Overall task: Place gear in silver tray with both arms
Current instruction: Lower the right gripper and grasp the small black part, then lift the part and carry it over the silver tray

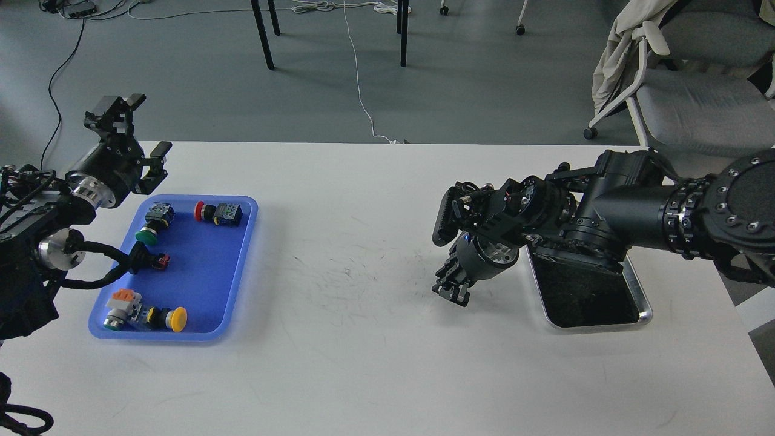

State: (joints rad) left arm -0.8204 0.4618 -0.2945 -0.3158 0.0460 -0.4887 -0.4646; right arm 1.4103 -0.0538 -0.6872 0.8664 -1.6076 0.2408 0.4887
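Observation:
The silver tray (645, 315) lies at the right of the white table, its far part hidden under my right arm; the dark bottom that shows is bare. The gear is several small push-button switches in a blue plastic tray (239, 266) at the left: a green-capped one (147, 235), a red-capped one (209, 212), a yellow-capped one (172, 318) and an orange-and-grey one (121, 306). My left gripper (147, 124) is open and empty, raised beyond the blue tray's far left corner. My right gripper (451, 289) points down just left of the silver tray, too dark to read.
Another small push-button switch, black and red, lies in the blue tray. The table's far edge (387, 144) runs behind both arms. An office chair (696, 103) and table legs (263, 36) stand on the floor beyond.

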